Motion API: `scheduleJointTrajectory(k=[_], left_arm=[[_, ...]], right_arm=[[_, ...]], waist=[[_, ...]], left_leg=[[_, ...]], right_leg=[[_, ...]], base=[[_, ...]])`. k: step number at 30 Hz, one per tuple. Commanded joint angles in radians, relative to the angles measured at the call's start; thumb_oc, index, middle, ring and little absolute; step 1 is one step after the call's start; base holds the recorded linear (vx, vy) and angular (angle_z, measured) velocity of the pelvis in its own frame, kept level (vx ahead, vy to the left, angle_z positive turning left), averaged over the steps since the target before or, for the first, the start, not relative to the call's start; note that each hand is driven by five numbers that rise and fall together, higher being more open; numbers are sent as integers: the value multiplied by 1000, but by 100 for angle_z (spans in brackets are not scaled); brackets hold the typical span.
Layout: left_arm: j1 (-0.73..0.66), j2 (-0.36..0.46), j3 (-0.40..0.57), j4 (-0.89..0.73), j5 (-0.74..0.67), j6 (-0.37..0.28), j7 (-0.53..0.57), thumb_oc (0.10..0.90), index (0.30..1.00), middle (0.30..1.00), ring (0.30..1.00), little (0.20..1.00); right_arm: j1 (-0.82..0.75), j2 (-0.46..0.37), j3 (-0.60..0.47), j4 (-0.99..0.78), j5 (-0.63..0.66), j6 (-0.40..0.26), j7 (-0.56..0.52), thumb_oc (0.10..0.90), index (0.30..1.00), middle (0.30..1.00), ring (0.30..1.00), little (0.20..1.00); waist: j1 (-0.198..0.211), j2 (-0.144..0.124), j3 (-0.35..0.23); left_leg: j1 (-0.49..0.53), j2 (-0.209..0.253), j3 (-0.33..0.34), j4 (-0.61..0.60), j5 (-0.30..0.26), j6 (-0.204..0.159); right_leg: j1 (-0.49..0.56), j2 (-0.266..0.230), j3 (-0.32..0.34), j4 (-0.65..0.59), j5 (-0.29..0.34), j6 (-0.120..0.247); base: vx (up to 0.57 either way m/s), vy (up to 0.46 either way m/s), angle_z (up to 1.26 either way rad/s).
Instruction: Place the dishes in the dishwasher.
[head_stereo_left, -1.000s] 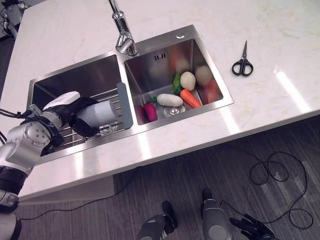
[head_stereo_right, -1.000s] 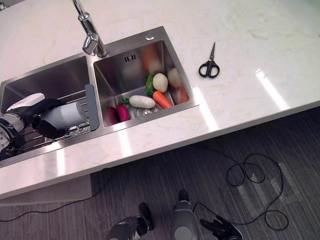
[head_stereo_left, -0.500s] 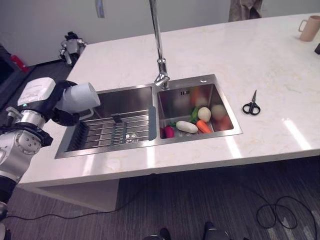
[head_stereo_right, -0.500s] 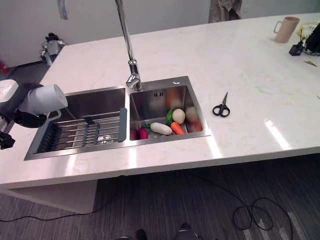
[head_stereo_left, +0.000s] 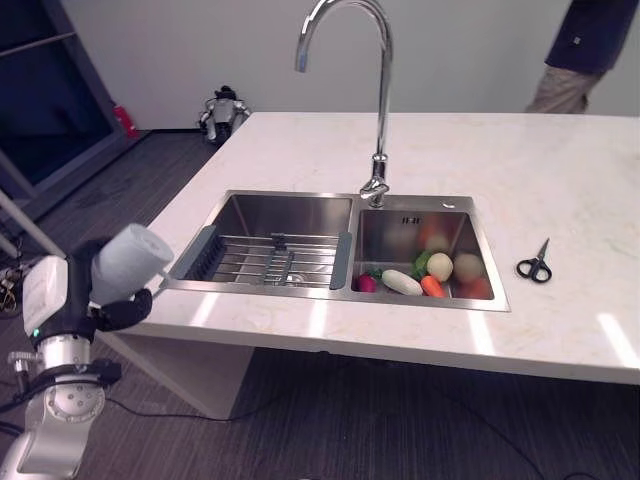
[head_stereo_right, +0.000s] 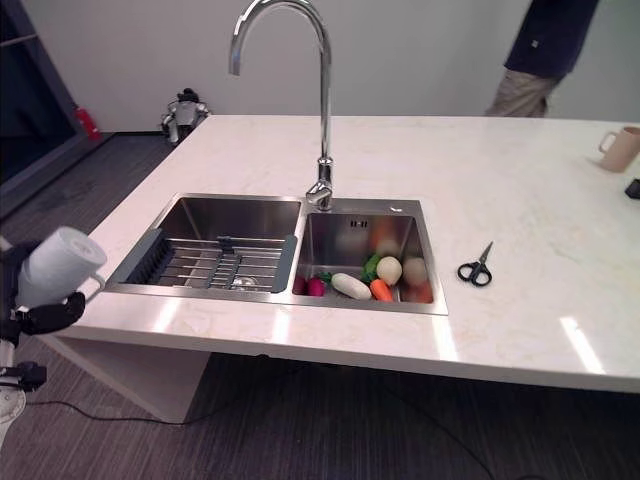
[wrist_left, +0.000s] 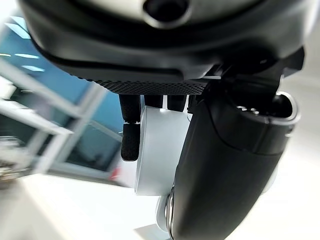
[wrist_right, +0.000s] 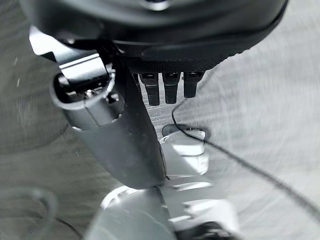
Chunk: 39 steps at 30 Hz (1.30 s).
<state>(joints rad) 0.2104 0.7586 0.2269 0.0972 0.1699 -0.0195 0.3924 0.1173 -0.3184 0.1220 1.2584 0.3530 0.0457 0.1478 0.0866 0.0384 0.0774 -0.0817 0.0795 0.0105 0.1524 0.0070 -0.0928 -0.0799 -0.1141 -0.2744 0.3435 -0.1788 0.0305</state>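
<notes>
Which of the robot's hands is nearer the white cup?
Left. The left hand grips the white cup; the right hand hangs over the floor, empty.

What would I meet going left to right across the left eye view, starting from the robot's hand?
left hand holding the white cup → drying rack in the sink's left basin → faucet → vegetables in the right basin → scissors

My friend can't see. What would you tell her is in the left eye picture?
The robot's left hand holds a white cup off the counter's left end. A double sink has a rack in one basin and toy vegetables in the other; scissors lie nearby.
</notes>
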Motion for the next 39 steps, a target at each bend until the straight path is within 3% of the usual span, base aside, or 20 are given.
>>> scheduleJointTrajectory(k=[1,3,4,5,6,7,12,16,19,21,22,23,24,25,26,28,30,34,37,39], left_arm=[[-216,128,128,-78,32,-72,130,400,300,300,300,300],[-231,83,121,-76,21,-114,116,400,300,300,300,300],[-236,63,106,-76,30,-124,118,400,300,300,300,300],[-252,25,59,-76,58,-151,137,400,300,300,300,300],[-264,12,30,-85,62,-182,145,400,300,300,300,300],[-266,12,25,-90,60,-188,142,400,300,300,300,300],[-235,32,26,-115,29,-236,114,400,300,300,300,300],[-212,37,31,-136,44,-224,130,400,300,300,300,300],[-218,35,29,-153,63,-212,131,400,300,300,300,300],[-233,26,11,-154,73,-227,114,400,300,300,300,300],[-273,21,-55,-143,74,-255,102,400,300,300,300,300],[-310,5,-102,-131,74,-296,67,400,300,300,300,300],[-318,1,-116,-125,77,-306,62,400,300,300,300,300],[-339,-7,-140,-117,81,-337,43,400,300,300,300,300],[-347,-4,-148,-112,76,-346,35,400,300,300,300,300],[-372,0,-166,-111,59,-354,-2,400,300,300,300,300],[-396,-15,-205,-133,80,-326,-46,400,300,300,300,300],[-411,-29,-246,-192,114,-278,-86,400,300,300,300,300],[-477,-25,-298,-213,102,-254,-117,400,300,300,300,300],[-506,-22,-322,-219,102,-236,-129,400,300,300,300,300]], right_arm=[[-32,22,-6,-18,-45,-43,56,800,900,900,900,900],[-42,13,17,-38,-42,-57,32,800,900,900,900,900],[-46,10,15,-44,-30,-52,21,800,900,900,900,900],[-53,8,-4,-55,-7,-47,8,800,900,900,900,900],[-53,11,-26,-65,-9,-59,15,800,900,900,900,900],[-49,13,-27,-67,-3,-65,16,800,900,900,900,900],[-63,39,-41,-84,7,-62,-9,800,900,900,900,900],[-81,57,-32,-117,-20,-45,-26,800,900,900,900,900],[-91,67,-21,-170,-17,-35,-5,800,900,900,900,900],[-91,66,-26,-201,-18,-15,-25,800,900,900,900,900],[-76,63,-41,-198,31,-4,-15,800,900,900,900,900],[-62,61,-55,-189,81,-17,-3,800,900,900,900,900],[-59,59,-59,-187,81,-16,4,800,900,900,900,900],[-54,49,-64,-172,102,-7,12,800,900,900,900,900],[-55,45,-71,-160,96,-4,23,800,900,900,900,900],[-61,34,-69,-121,85,2,32,800,900,900,900,900],[-75,18,-70,-69,9,15,63,800,900,900,900,900],[-73,9,-59,-41,-3,14,76,800,900,900,900,900],[-48,2,-75,-50,60,23,49,800,900,900,900,900],[-36,2,-91,-53,75,17,28,800,900,900,900,900]], waist=[[-19,39,74],[-21,43,86],[-26,34,81],[-42,8,82],[-55,8,80],[-56,16,79],[-21,42,53],[16,43,46],[26,53,53],[11,52,66],[-38,43,83],[-70,37,80],[-80,36,78],[-100,26,78],[-110,19,75],[-120,9,71],[-106,-9,54],[-106,-22,42],[-145,-21,37],[-159,-12,35]], left_leg=[[-90,70,9,148,-85,-33],[-110,90,83,148,-60,-42],[-80,84,111,148,-84,-44],[2,71,217,148,-78,-14],[59,49,279,148,-140,18],[61,47,290,148,-150,19],[67,-14,220,148,-244,54],[67,-37,176,148,-259,79],[64,-48,153,148,-270,114],[58,-81,118,148,-274,147],[27,-130,23,148,-246,167],[16,-172,-83,148,-233,173],[17,-183,-111,148,-233,174],[23,-209,-162,148,-236,175],[20,-219,-179,148,-234,174],[22,-211,-190,148,-244,168],[9,-192,-177,148,-235,150],[0,-143,-118,148,-229,123],[-10,-35,50,148,-213,80],[-25,-4,87,148,-200,60]], right_leg=[[87,-14,-22,-43,-56,66],[90,-37,-93,-43,-60,63],[96,-49,-104,-43,-73,65],[92,-90,-150,-43,-48,60],[91,-111,-201,-43,-17,68],[93,-108,-216,-43,-14,67],[100,-116,-252,-43,0,92],[117,-133,-264,-43,24,104],[144,-112,-270,-42,78,100],[96,-105,-201,112,108,108],[20,8,-43,133,112,88],[19,63,65,33,89,71],[18,73,95,3,90,70],[-19,76,184,-43,88,77],[-54,72,222,-43,99,89],[-73,83,270,-43,94,96],[-46,84,255,-43,59,89],[-11,81,221,-43,19,78],[7,48,136,-43,1,75],[12,39,111,-43,-5,74]], base=[[-156,-35,150],[-230,42,102],[-299,212,190],[-278,375,266],[-302,411,287],[-173,394,201],[-3,311,122],[47,260,34],[33,264,35],[11,210,76],[23,-71,191],[39,-150,278],[143,-263,302],[87,-226,260],[91,-266,228],[58,-224,159],[58,-255,73],[59,-171,70],[-2,-90,87],[13,3,101]])
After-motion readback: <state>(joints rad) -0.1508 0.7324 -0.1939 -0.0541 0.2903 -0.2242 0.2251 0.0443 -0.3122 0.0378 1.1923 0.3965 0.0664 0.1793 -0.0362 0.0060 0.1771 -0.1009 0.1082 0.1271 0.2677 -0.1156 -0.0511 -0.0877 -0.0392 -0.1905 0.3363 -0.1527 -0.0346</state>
